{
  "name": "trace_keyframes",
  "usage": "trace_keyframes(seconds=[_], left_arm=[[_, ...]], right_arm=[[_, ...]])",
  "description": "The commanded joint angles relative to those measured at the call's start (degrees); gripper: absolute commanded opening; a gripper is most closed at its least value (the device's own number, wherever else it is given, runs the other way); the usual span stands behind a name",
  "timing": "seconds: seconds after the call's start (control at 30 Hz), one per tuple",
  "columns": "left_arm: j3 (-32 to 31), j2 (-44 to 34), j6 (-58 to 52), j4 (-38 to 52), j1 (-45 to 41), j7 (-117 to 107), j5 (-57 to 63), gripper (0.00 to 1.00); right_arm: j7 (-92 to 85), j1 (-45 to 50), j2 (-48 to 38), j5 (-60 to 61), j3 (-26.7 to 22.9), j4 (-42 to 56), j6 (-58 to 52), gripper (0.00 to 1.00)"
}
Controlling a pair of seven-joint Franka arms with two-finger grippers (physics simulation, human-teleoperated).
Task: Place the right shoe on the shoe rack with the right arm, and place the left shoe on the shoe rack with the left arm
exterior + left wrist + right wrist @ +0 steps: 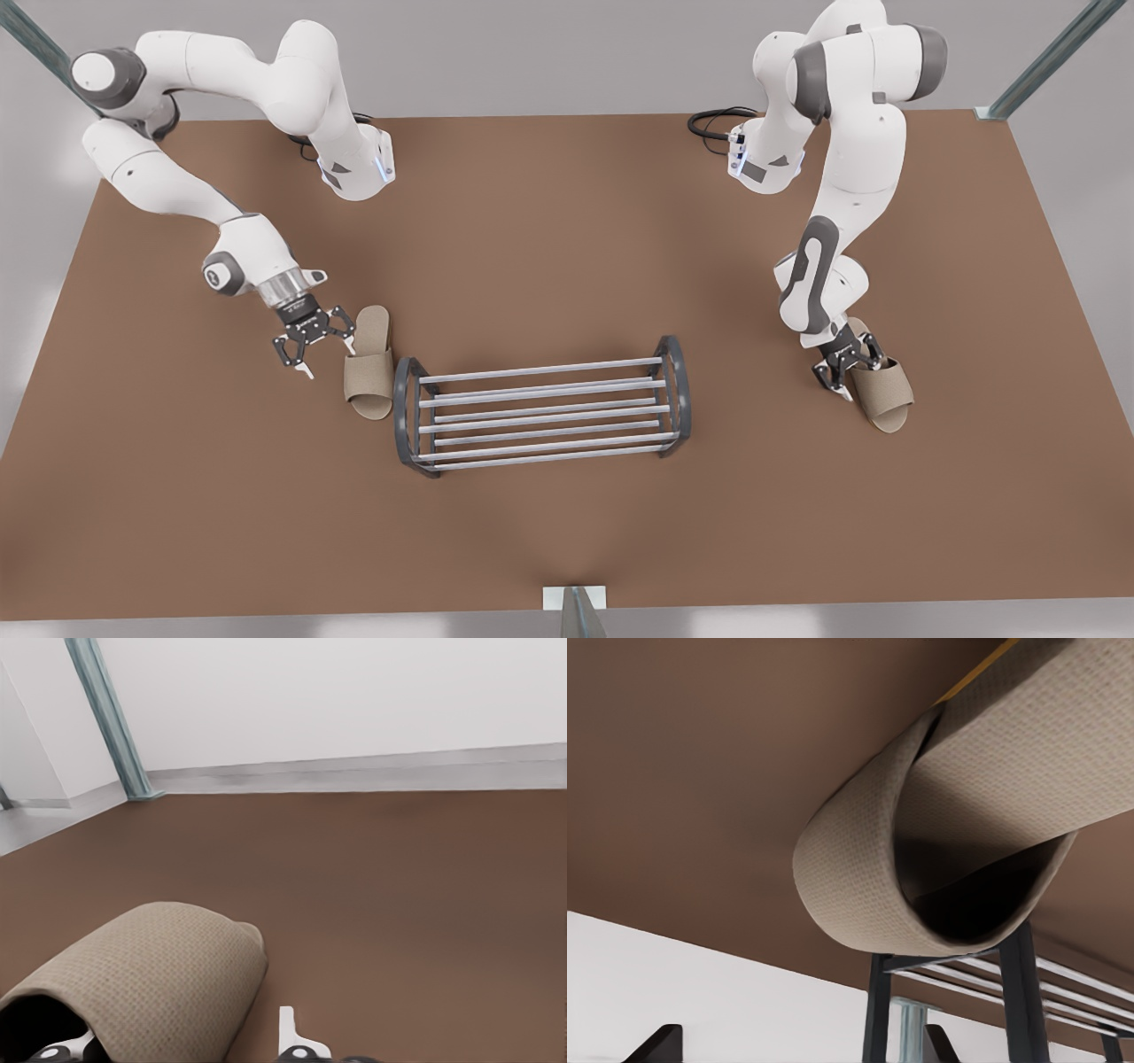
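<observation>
Leftmost, found the right end effector [321,347] spread wide just beside the right shoe [369,368], flat on the desk [549,221] by the shoe rack [540,412], seemingly lined up for a side grip. Rightward, well apart, saw the left end effector [849,368] parted astride the left shoe [881,390] strap, likely ready to pinch.

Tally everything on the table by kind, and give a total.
Beige slippers: 2
Shoe rack: 1
Robot arms: 2
Total: 5
</observation>
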Motion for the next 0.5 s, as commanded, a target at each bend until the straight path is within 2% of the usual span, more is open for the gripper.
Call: trace_keyframes(seconds=[0.0, 0.03, 0.13, 0.2, 0.3, 0.47], left_arm=[[0.0, 0.0, 0.0, 0.1, 0.0, -24.4, -0.1, 0.8], [0.1, -0.1, 0.0, 0.1, -0.1, -24.8, -0.2, 0.71], [0.1, -0.4, 0.0, 0.1, -0.1, -25.4, -0.7, 0.66], [0.1, -0.4, 0.0, 0.1, -0.1, -26.0, -0.7, 0.64], [0.1, -0.6, 0.1, 0.2, -0.1, -27.4, -0.7, 0.47], [0.1, -2.2, 2.2, 0.8, -0.5, -27.9, -0.7, 0.33]], right_arm=[[14.9, 0.0, 1.0, -7.9, -0.1, -0.9, -13.9, 1.0], [15.3, -0.4, 2.3, -8.2, -0.5, -1.2, -14.7, 1.0], [15.8, -1.2, 5.0, -8.4, -1.1, -0.3, -15.3, 1.0], [18.3, -1.2, 4.3, -8.3, -1.2, 2.5, -9.7, 1.0], [19.3, -1.5, 4.3, -8.3, -1.2, 2.5, -9.5, 1.0], [23.3, 0.0, 1.3, -8.0, 0.3, 2.3, -9.4, 1.0]])
